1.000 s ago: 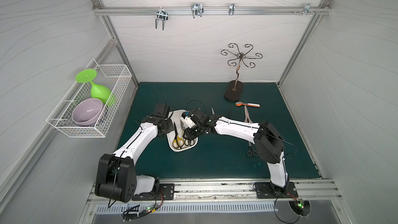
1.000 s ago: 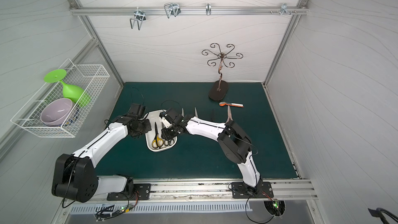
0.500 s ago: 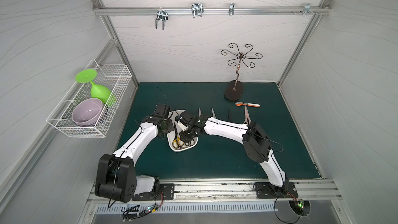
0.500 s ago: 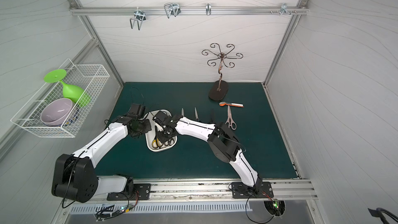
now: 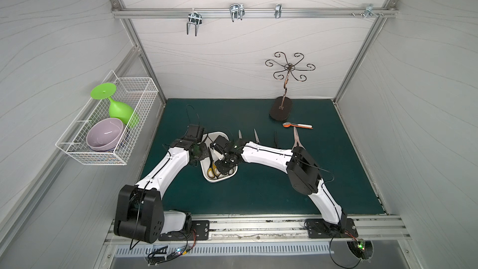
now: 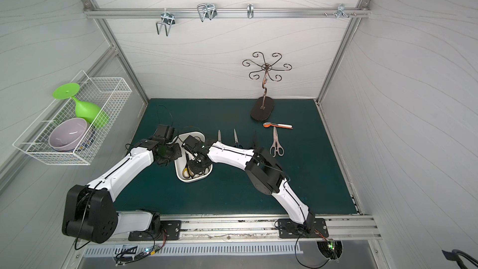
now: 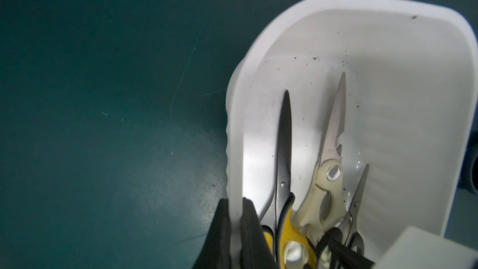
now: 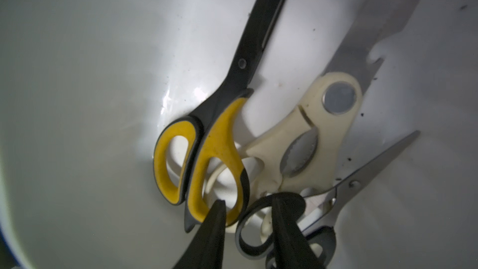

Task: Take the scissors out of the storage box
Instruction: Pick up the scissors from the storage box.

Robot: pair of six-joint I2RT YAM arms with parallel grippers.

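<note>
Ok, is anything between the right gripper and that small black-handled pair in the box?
Nothing visible does. The right gripper straddles a handle loop of the black-handled scissors. The yellow-handled scissors lie close beside one fingertip and the cream shears lie underneath, so either may get dragged along.

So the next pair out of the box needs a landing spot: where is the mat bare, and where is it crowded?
Bare: the mat between the storage box and the front rail, the strip from the laid-out scissors to the right wall, and the back-left corner behind the box. Crowded: the scissors row from the box to the spoon and stand base.
</note>
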